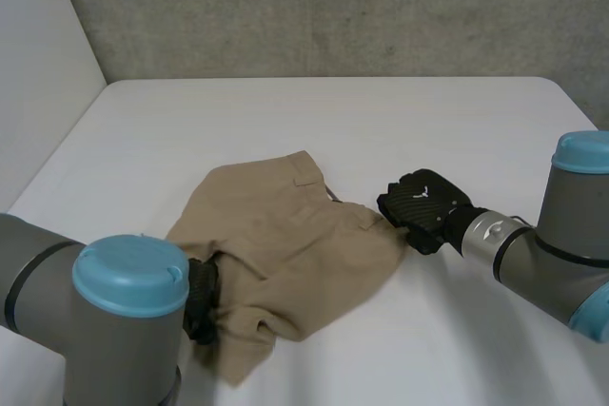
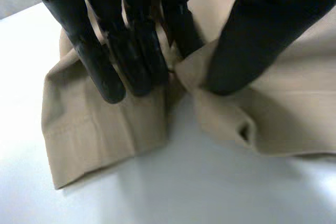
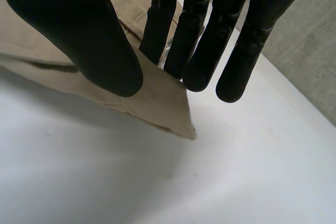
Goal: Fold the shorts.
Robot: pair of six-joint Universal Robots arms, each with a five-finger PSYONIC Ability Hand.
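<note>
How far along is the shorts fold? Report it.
Done: no tidy fold yet; the shorts lie rumpled on the table. In hand: the left hand pinches a bunched edge, the right hand pinches a corner. Left: lifting, laying over and flattening the fold.

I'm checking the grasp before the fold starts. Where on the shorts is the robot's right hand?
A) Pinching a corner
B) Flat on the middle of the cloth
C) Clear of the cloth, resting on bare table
A: in its wrist view the right hand has a corner of the shorts pinched between thumb and fingers.
</note>
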